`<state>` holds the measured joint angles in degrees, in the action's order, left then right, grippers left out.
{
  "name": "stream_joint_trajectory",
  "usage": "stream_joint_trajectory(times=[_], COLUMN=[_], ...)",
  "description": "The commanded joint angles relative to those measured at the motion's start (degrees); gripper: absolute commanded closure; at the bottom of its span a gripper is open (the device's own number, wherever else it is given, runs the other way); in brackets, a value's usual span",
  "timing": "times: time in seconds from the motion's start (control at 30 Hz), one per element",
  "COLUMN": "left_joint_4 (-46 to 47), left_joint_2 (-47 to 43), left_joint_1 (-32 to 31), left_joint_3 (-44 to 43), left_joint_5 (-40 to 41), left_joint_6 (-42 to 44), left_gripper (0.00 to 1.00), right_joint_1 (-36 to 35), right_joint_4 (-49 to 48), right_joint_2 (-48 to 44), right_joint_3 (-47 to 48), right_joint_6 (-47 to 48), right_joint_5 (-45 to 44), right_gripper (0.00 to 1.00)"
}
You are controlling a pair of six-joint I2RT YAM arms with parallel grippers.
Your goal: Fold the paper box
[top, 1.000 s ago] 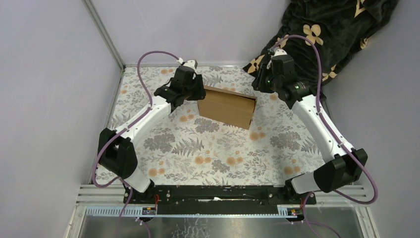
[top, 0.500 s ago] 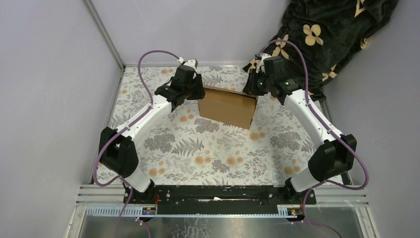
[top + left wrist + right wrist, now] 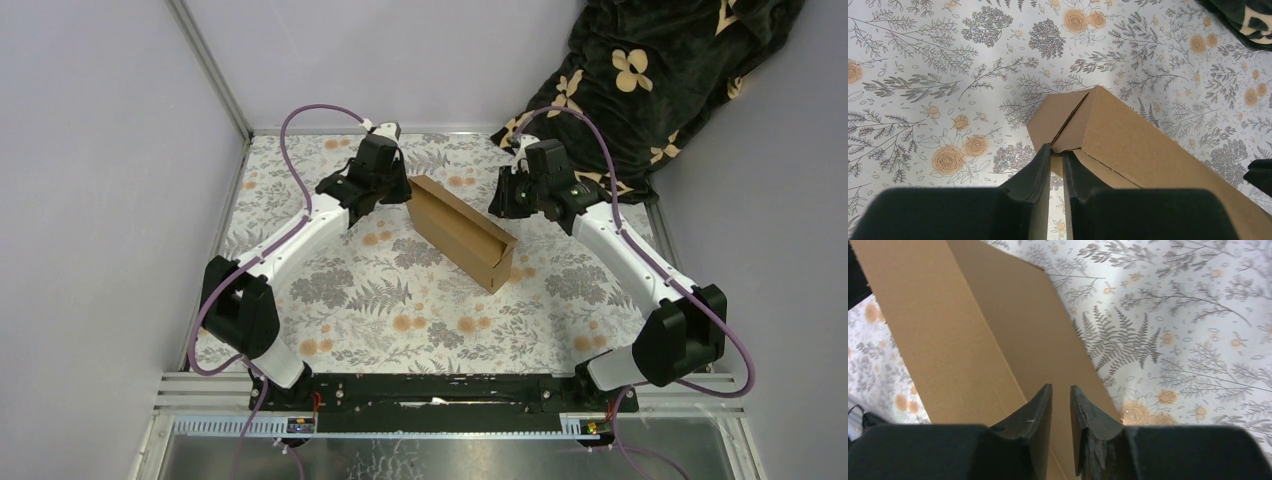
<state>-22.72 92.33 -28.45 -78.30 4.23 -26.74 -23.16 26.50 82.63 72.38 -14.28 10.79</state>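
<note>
- The paper box (image 3: 460, 232) lay on the far half of the table (image 3: 350, 290), between the two arms. It ran diagonally from far left to near right, partly folded into a long, narrow shape.
- The left end effector (image 3: 1058, 150) was at the box's far-left corner with its fingers almost together. The wrist view did not show whether a cardboard edge was pinched between them.
- The right end effector (image 3: 1060, 390) hovered over a broad panel on the box's other side. Its fingers were a narrow slit apart with nothing between them.
- Likely risk: if the left fingers had only caught the very tip of the corner, a pull would probably slip them off, and the raised panels could spring flat.
- A push from one side with no firm hold opposite would likely slide the light box across the smooth cloth rather than crease it.
- Pressing away from the scored lines could buckle a panel, and a loose seam at the corner might gape wider.
- The box was plain brown corrugated cardboard, matte and unmarked, with straight edges, sharp corners and a thin dark slit where two panels met.
- The table was covered in a pale, flat cloth printed with grey ferns and orange flowers.
- A dark plush blanket (image 3: 680, 70) with cream flowers was bunched beyond the far right corner.
</note>
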Motion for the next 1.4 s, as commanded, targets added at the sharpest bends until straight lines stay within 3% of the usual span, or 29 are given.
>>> stream_joint_trajectory(times=[0.0,0.17,0.37,0.53,0.8,1.13,1.3,1.37], left_joint_4=[-0.8,-0.8,-0.5,-0.3,-0.3,1.4,2.3,4.0], left_joint_2=[1.5,1.9,2.6,2.9,0.1,-8.5,-10.1,-10.1], left_joint_1=[-0.7,-0.7,-0.7,-0.7,-0.7,-1.1,-3.6,-6.2], left_joint_3=[0.7,-0.4,-4.1,-5.8,-4.0,5.6,7.8,9.3], left_joint_5=[1.1,1.0,0.1,-0.7,-1.2,-3.1,-5.9,-6.2], left_joint_6=[-0.2,0.1,0.8,0.9,0.8,-1.9,-3.5,-4.8], left_gripper=[0.82,0.81,0.55,0.52,0.52,0.62,0.76,0.77], right_joint_1=[-0.2,-0.2,-0.1,-0.2,-0.2,-0.2,-0.2,-0.2], right_joint_4=[-0.7,0.5,0.7,-0.2,-0.7,-1.6,-2.2,-3.2], right_joint_2=[-3.9,-4.8,-4.3,-3.5,-2.3,-1.9,-2.6,-4.1], right_joint_3=[2.8,5.8,5.5,4.2,3.5,2.4,1.4,0.2], right_joint_6=[0.5,0.2,0.2,-0.2,-0.4,-0.2,-0.3,0.0], right_joint_5=[-8.0,-9.0,-7.0,-6.3,-4.9,-3.5,-2.4,-2.0], right_gripper=[0.7,0.64,0.6,0.59,0.6,0.61,0.61,0.61])
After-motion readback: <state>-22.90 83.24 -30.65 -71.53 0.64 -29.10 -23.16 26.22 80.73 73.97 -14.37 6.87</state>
